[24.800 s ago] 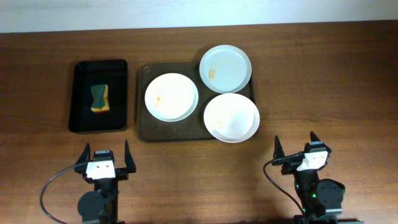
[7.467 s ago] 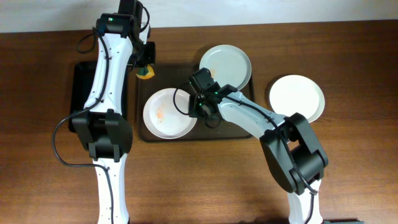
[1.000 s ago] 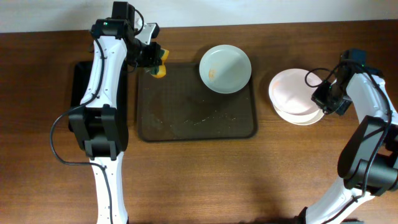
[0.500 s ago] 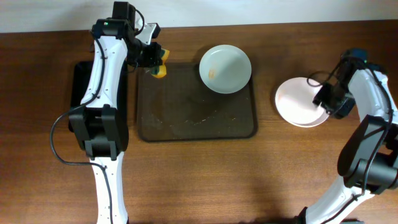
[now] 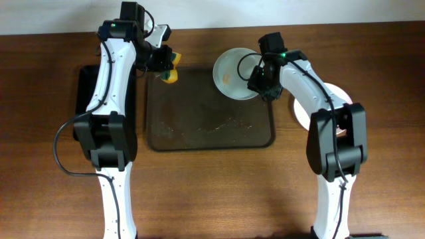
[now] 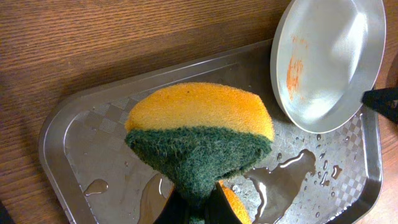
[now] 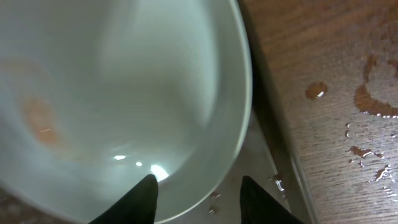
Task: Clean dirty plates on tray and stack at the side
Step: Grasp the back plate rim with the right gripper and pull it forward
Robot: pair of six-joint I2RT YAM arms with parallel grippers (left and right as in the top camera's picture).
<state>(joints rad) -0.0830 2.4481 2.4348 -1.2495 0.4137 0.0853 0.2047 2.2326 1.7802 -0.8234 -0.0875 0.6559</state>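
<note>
One white plate (image 5: 234,72) with an orange smear lies at the far right corner of the dark brown tray (image 5: 199,123). My right gripper (image 5: 261,83) is at its right rim, open. In the right wrist view that gripper (image 7: 199,202) has one finger over the plate (image 7: 112,93) and the other outside the rim. Other white plates (image 5: 298,114) lie stacked on the table right of the tray, largely hidden by my right arm. My left gripper (image 5: 166,64) hovers over the tray's far left corner, shut on a yellow-and-green sponge (image 6: 199,134). The plate (image 6: 329,56) also shows in the left wrist view.
A smaller black tray (image 5: 84,106) lies left of the brown one, partly under my left arm. Water puddles and droplets cover the brown tray's floor (image 6: 292,165). Drops also wet the wooden table (image 7: 367,99) beside the tray.
My right gripper let the plate down onto the stack at the side, opened, and swung left to the rim of the plate on the tray. The left arm had picked up the sponge from the black tray.
</note>
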